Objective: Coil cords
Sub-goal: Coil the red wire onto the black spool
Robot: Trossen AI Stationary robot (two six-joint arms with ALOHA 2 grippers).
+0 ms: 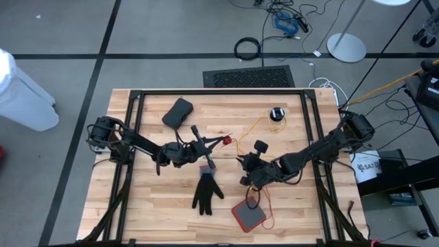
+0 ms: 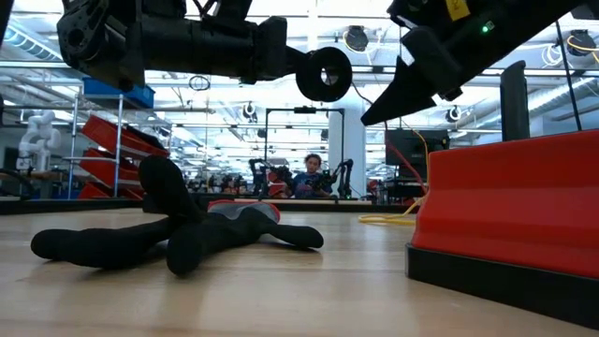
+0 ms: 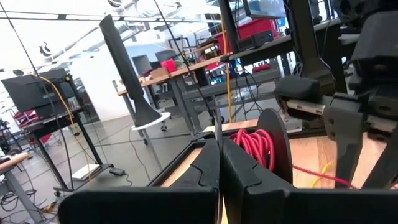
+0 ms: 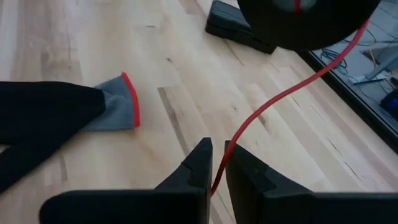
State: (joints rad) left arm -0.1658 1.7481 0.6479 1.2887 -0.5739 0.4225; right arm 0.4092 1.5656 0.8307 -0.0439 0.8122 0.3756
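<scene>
A black reel [image 3: 273, 140] wound with red cord [image 3: 252, 146] hangs above the table's middle at the tips of my left gripper [image 1: 209, 143], which is shut. From the reel [image 4: 305, 22] the red cord [image 4: 280, 96] runs down into my right gripper [image 4: 217, 163], shut on it, just right of the reel in the high view [image 1: 248, 167]. Past that gripper the cord [image 1: 266, 206] trails toward the near edge. A thin yellow cord [image 1: 250, 127] lies on the table, joined to a small black round puck [image 1: 276, 114]. My left gripper holds the reel [image 2: 323, 73] at its fingertips, level, coming from the table's left. The reel is lifted clear of the table. The fingers [image 3: 205, 171] themselves hide which part of the reel they are on. My right gripper pinches the red cord [image 4: 227, 146] between its two fingers, slanting down from the table's right side. The cord rises from the fingers to the reel in a gentle curve, clear of the table.
A black glove [image 1: 206, 192] with a grey, red-edged cuff [image 4: 118, 106] lies in front of the grippers. A red pad on a black base [image 1: 248, 214] sits near the front edge, and a flat black object [image 1: 178, 112] lies at the far left. Black frame rails [image 1: 219, 92] border the table.
</scene>
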